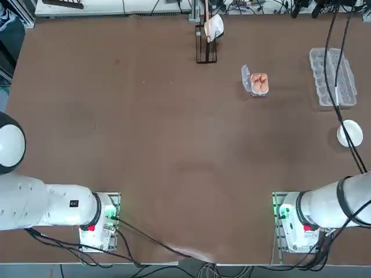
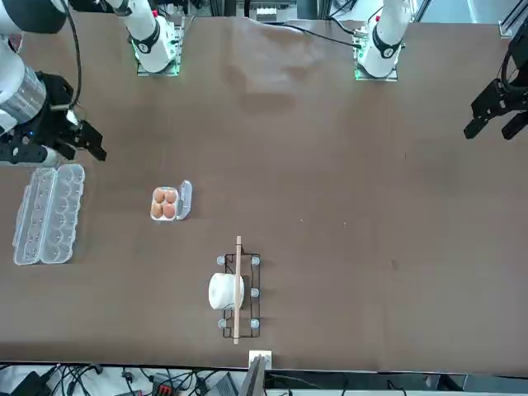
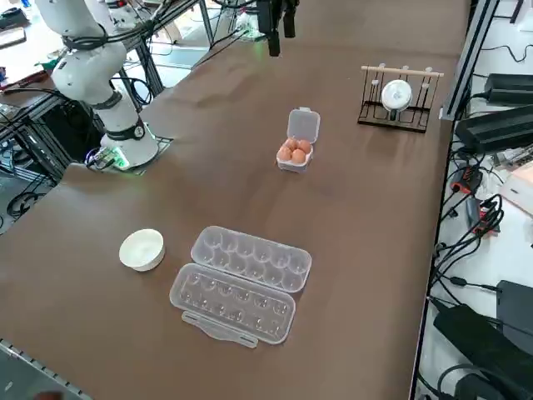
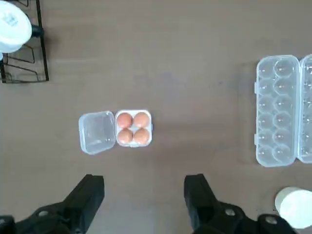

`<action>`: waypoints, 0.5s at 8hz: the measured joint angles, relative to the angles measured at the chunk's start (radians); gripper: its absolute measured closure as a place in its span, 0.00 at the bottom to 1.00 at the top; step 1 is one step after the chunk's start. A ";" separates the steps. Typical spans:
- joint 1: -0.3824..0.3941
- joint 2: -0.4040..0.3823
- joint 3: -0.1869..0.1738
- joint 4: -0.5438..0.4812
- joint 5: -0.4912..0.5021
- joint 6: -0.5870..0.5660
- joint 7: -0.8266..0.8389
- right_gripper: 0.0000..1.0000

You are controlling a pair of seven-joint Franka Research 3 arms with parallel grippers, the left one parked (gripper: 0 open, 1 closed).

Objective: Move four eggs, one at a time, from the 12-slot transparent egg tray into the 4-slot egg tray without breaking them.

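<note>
White rounded arm casings [image 1: 319,207], black rings at the joints, black cables [image 1: 342,223] draped alongside, glowing green light and red patch near the base, matte black angular jaws [image 4: 144,187] with pale round screws [image 4: 230,212]

The brown tabletop [image 1: 174,139] supports the 4-slot egg tray [image 1: 255,81]. Relative to this tray: 12-slot transparent egg tray [image 3: 241,283], right; white bowl [image 3: 142,250], beyond the 12-slot tray, nearer the robot; wire rack, apparently metal [image 3: 400,100], left, farther from the robot.
</note>
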 joint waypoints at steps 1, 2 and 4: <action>0.000 -0.019 0.000 -0.026 0.003 0.001 -0.005 0.00; 0.000 -0.041 0.000 -0.058 0.003 0.008 -0.015 0.00; 0.000 -0.076 0.000 -0.105 0.003 0.016 -0.029 0.00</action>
